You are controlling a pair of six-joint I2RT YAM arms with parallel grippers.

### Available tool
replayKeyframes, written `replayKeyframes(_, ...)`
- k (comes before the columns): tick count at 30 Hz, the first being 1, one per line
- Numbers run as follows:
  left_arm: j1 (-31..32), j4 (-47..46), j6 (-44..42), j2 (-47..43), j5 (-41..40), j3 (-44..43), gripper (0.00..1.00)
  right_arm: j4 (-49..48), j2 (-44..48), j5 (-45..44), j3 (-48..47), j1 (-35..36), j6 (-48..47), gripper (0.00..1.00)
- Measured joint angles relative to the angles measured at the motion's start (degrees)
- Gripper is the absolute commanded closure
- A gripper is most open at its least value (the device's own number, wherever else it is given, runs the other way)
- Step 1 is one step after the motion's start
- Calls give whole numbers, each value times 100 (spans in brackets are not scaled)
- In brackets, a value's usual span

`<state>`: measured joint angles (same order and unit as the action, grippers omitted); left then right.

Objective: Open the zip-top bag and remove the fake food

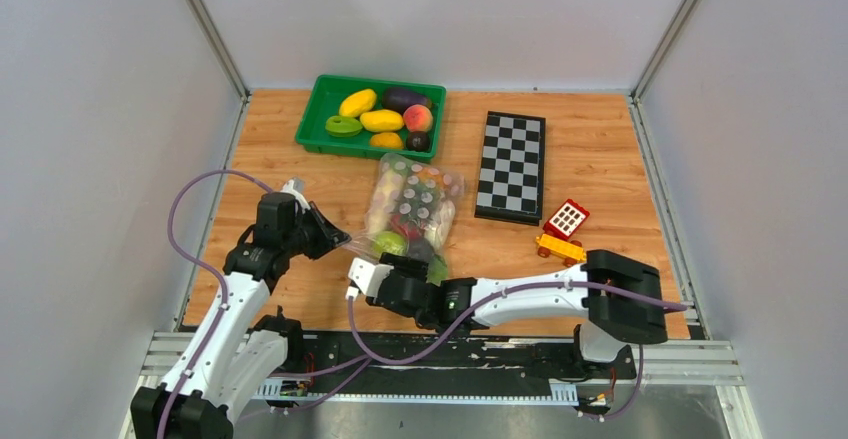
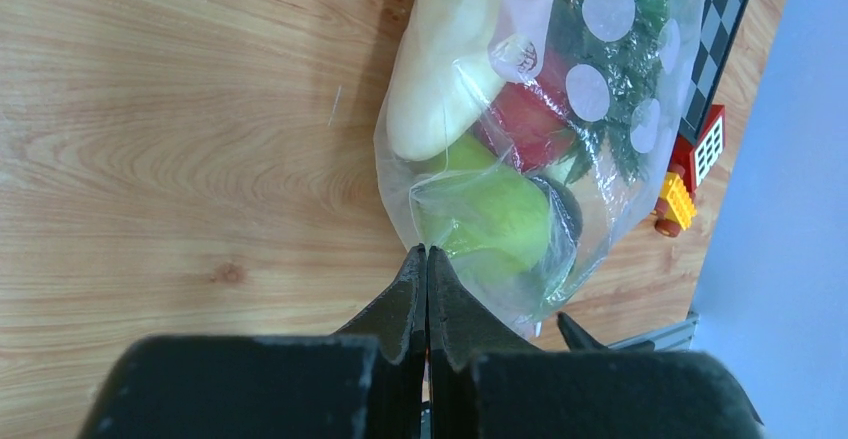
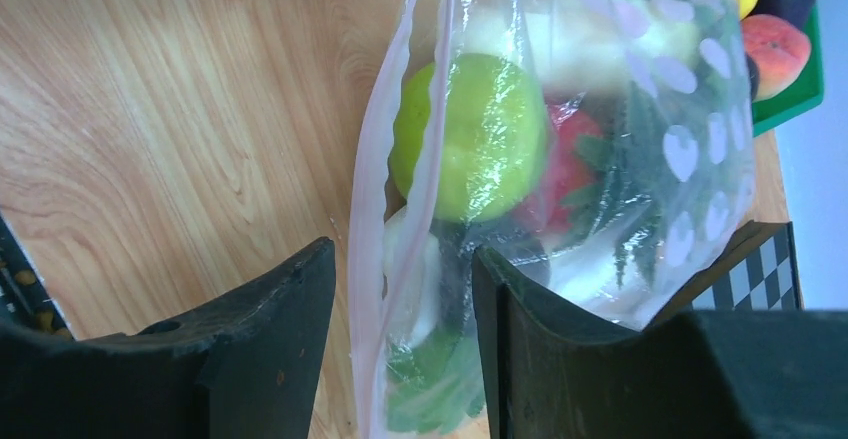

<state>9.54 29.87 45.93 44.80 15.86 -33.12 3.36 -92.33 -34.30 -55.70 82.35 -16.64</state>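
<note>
The zip-top bag (image 1: 415, 204) lies in the middle of the table, clear with pale dots. Through it I see the fake food: a green pear (image 3: 470, 139), a red apple (image 3: 565, 169), a leafy green piece (image 3: 630, 159) and a long white radish (image 2: 440, 59). My left gripper (image 2: 427, 251) is shut on the bag's near-left edge, beside the pear (image 2: 490, 214). In the top view it (image 1: 335, 242) sits left of the bag. My right gripper (image 3: 402, 251) stands open at the bag's near end (image 1: 398, 267). The pink zip strip (image 3: 368, 209) runs loose between its fingers.
A green tray (image 1: 315, 124) with yellow fruits, an eggplant and a peach stands at the back, beyond the bag. A folded chessboard (image 1: 511, 166) lies to the bag's right. A red-yellow toy block car (image 1: 563, 231) sits near the right arm. Grey walls close in three sides.
</note>
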Motion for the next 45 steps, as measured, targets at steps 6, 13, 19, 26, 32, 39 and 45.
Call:
replayKeyframes(6, 0, 0, 0, -76, 61, 111, 100, -28, -494, -103, -149, -157, 118, 55)
replayKeyframes(13, 0, 0, -2, -120, 81, 155, 100, 61, -527, -70, -212, -201, 179, 52)
replayKeyframes(19, 0, -4, -2, -120, 127, 157, 100, 179, -275, -13, -212, -219, 232, 52)
replayKeyframes(26, 0, -4, -4, -120, 168, 157, 100, 267, -195, 15, -332, -345, 271, 53)
replayKeyframes(32, 0, -7, -4, -87, 201, 157, 100, 361, -195, 107, -332, -369, 306, 51)
replayKeyframes(39, 0, -7, -2, -76, 214, 157, 100, 479, -72, 533, -350, -367, 431, 48)
replayKeyframes(45, 0, -7, -2, -76, 234, 157, 100, 450, -37, 442, -516, -367, 459, 49)
